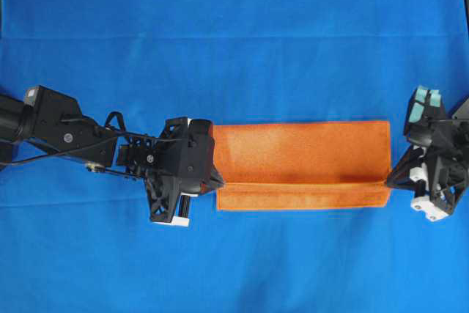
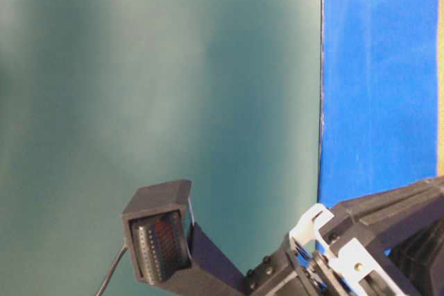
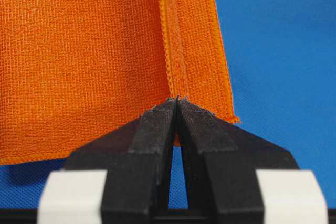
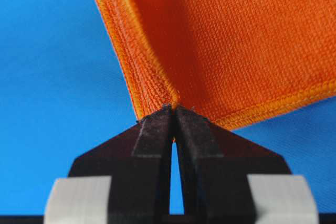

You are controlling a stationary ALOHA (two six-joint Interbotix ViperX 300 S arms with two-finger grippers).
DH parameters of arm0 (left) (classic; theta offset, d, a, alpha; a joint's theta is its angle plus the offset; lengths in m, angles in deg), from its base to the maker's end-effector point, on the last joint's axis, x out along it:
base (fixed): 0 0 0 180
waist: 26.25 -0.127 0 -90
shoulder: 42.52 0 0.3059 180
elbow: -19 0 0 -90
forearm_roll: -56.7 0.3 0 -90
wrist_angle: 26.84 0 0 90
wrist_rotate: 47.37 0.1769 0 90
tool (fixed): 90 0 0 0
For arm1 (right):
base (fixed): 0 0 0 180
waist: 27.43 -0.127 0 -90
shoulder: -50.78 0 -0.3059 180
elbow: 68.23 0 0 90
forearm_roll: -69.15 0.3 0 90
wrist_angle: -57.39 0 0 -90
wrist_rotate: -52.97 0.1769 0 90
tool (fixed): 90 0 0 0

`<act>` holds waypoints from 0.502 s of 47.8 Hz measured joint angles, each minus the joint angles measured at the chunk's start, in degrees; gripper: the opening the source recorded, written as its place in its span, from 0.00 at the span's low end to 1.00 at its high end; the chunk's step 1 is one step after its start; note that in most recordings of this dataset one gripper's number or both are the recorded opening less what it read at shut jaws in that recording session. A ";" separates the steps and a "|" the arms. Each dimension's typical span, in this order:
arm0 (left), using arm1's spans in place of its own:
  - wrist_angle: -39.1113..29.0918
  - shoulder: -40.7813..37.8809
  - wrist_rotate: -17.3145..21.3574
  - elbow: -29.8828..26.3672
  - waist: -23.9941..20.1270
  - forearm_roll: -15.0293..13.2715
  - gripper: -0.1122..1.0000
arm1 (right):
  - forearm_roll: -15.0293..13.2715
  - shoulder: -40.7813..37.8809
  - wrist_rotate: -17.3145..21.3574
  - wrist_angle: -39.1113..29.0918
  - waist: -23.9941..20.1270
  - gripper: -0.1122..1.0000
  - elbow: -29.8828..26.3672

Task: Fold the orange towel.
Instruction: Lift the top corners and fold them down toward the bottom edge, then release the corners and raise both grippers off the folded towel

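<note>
Folding orange towel [image 1: 300,153] on blue sheet [image 1: 234,27] | left gripper [image 3: 177,102] and right gripper [image 4: 173,108] each clamp a corner of the raised edge | carry both corners level, equal tension, align hems before release.

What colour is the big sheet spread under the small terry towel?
Bright blue. The large blue sheet shows best in the overhead view, lying under the orange terry towel.
</note>
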 measured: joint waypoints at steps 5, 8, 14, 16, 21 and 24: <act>0.00 -0.35 0.09 0.09 -0.35 -0.09 0.11 | 0.00 -1.76 0.00 0.62 0.00 0.11 -0.53; 0.00 -0.70 0.09 0.09 -0.62 0.00 0.12 | 0.00 -2.64 0.00 0.70 0.00 0.11 -0.70; 0.00 -1.05 0.09 0.09 -1.14 -0.09 0.26 | 0.00 -4.04 0.18 0.70 0.00 0.12 -1.23; 0.00 -1.05 0.18 0.09 -1.23 0.00 0.33 | 0.00 -4.39 0.44 0.70 0.00 0.17 -1.41; 0.00 -1.05 0.26 0.09 -1.32 0.00 0.60 | 0.00 -4.83 0.70 0.70 0.00 0.46 -1.67; 0.00 -1.05 0.44 0.00 -1.32 0.00 0.74 | -0.26 -4.92 0.70 0.70 0.00 0.63 -2.02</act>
